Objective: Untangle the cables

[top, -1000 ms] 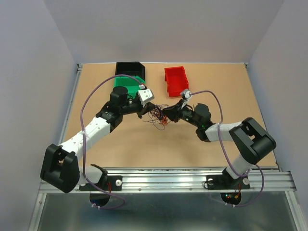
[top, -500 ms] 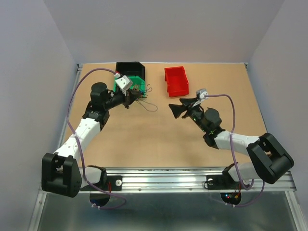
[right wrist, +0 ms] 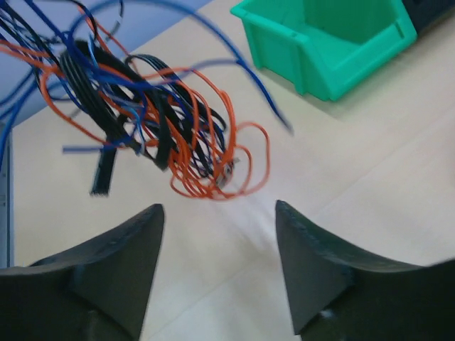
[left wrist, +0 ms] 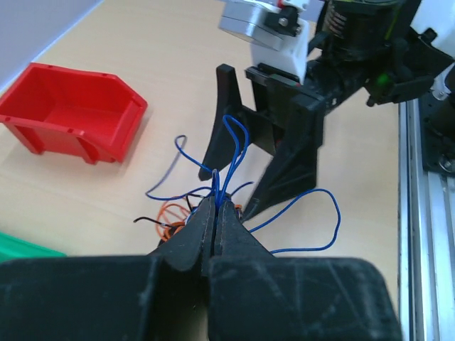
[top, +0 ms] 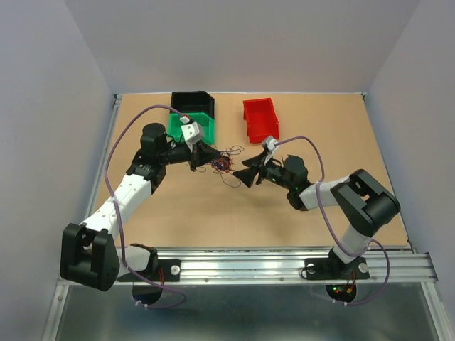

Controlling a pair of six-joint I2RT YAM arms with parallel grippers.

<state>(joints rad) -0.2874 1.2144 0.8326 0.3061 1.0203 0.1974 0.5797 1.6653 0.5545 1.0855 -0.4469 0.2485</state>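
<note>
Tangled cables (right wrist: 153, 131), none yet separated, are pinched in the closed left pincer (left wrist: 215, 209), just ahead of the wide, empty right pincer (right wrist: 217, 213).

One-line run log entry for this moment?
left gripper: shut on cables | right gripper: open, facing the clump, holding nothing | stage: cables tangled
</note>
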